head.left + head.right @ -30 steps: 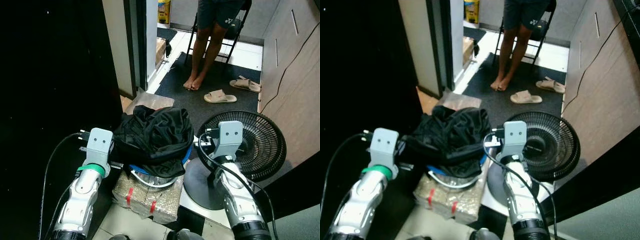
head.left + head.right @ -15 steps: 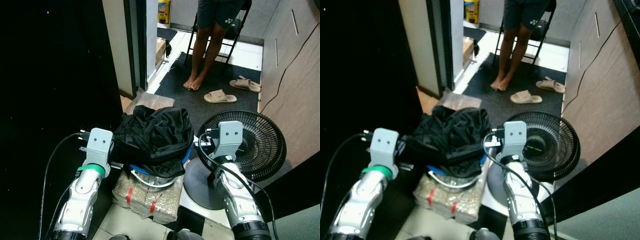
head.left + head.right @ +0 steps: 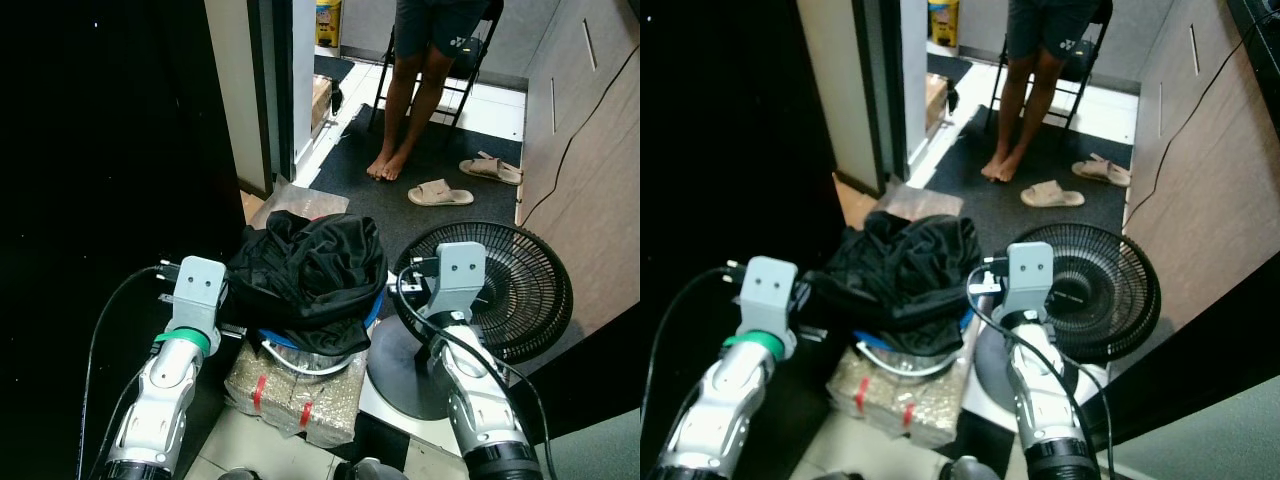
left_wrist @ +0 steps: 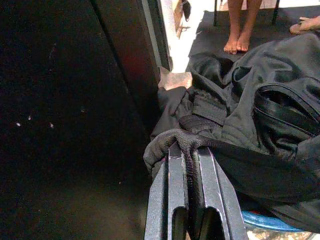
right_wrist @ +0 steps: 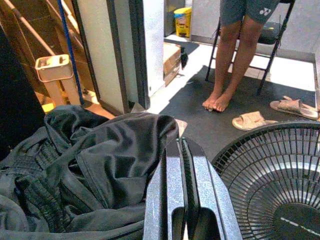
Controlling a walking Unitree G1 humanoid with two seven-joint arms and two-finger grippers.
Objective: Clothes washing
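Cramped floor by a dark doorway, pale tile nearest, dark matting further off.

Closest: two silver arms. Left gripper (image 4: 189, 150) pressed together on a fold of the heap of black clothes (image 3: 310, 270), cloth pinched between its two black fingers (image 4: 172, 175). Right gripper (image 5: 184, 150) with both fingers pressed flat together, nothing between them, raised between the clothes and the fan, close over the right edge of the heap; contact with the cloth cannot be told.

Below the arms: one speckled brick-like package with red tape bands (image 3: 295, 395), lying on the tile.

On top of it: one round blue plastic basin (image 3: 372, 312) with a white rim, only slivers showing. Piled over it, the black clothes: one soft, crumpled mound, smooth slightly shiny fabric with ribbed cuffs and seams, number of garments impossible to count. Long axis running roughly left to right between the two grippers, edges drooping over the basin rim.

Just beside, on the right: one black floor fan with a round wire grille (image 3: 525, 285), tilted face-up on a round grey base.

Further off: two beige slippers (image 3: 440, 192), close together on the matting. Beyond them, one person's two bare legs (image 3: 405, 110) before a black folding chair (image 3: 470, 75). Farthest: one yellow container (image 3: 327, 22).
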